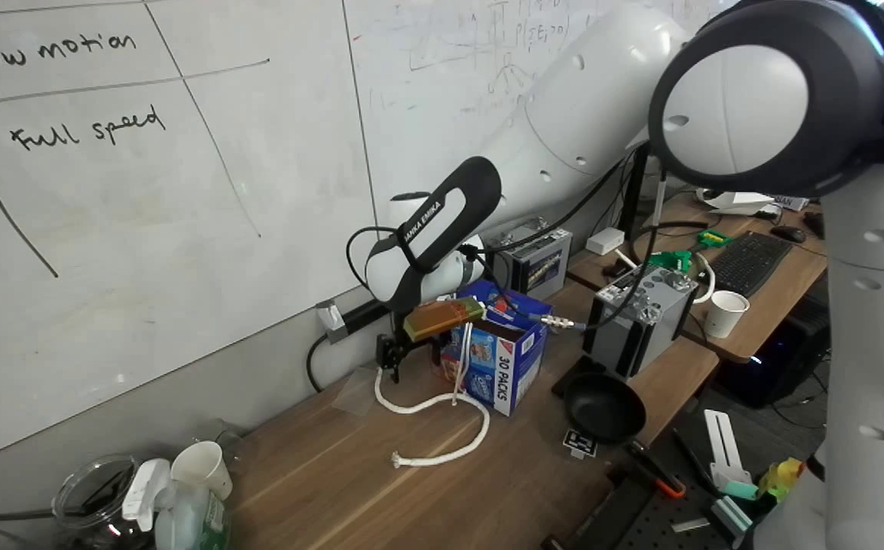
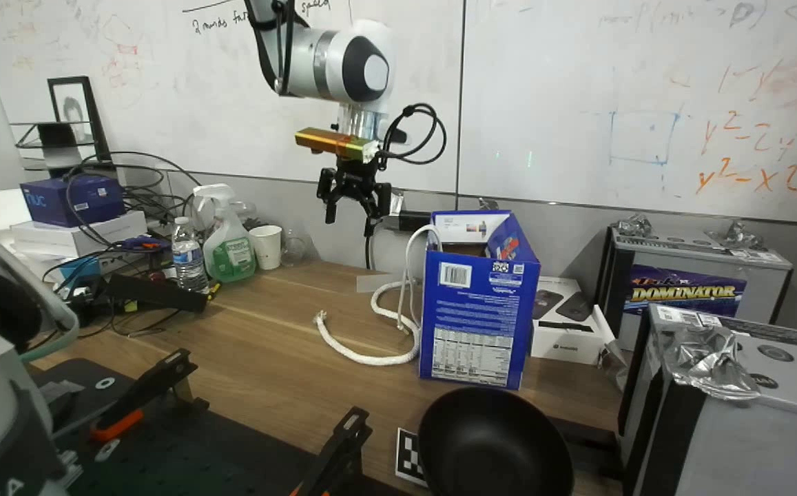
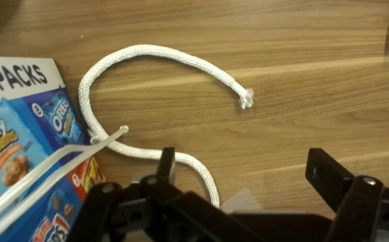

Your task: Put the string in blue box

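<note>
A thick white braided cord point(image 3: 144, 49) lies in an S-curve on the brown wood-grain table point(image 2: 267, 358), one end frayed, just beside the upright blue cardboard carton point(image 2: 474, 317). Two smooth, thinner white strands point(image 3: 80, 159) hang down the carton's outside, at least one bending over the rim into it; I can't tell whether they and the cord are one piece. The carton's flaps stand up, its depths hidden from me. Above the table, the black two-fingered gripper point(image 3: 243, 164) is released, jaws spread wide apart. Farther out stand a round black pan point(image 2: 494, 441), a white cup point(image 2: 266, 246) and grey-black boxes point(image 2: 756, 441) topped with crumpled silver foil point(image 2: 713, 358).
</note>
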Controlling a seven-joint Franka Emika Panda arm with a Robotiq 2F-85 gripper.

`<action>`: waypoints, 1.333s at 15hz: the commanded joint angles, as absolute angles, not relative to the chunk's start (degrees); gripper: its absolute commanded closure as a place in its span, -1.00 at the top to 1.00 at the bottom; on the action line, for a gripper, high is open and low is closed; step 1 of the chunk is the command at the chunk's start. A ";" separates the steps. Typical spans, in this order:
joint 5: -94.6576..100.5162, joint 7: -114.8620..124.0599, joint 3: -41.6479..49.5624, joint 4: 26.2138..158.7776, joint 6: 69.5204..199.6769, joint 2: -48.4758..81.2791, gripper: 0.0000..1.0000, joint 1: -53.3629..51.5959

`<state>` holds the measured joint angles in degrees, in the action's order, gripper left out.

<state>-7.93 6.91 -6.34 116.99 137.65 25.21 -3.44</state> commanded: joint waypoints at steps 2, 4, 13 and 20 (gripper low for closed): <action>-8.19 8.10 -5.43 116.73 142.17 31.11 1.00 -5.22; -7.13 8.59 -4.70 116.86 144.36 33.58 1.00 -6.11; 3.50 12.49 2.83 117.61 149.97 40.73 1.00 -12.13; 2.22 19.79 5.18 119.97 153.55 41.26 1.00 -13.13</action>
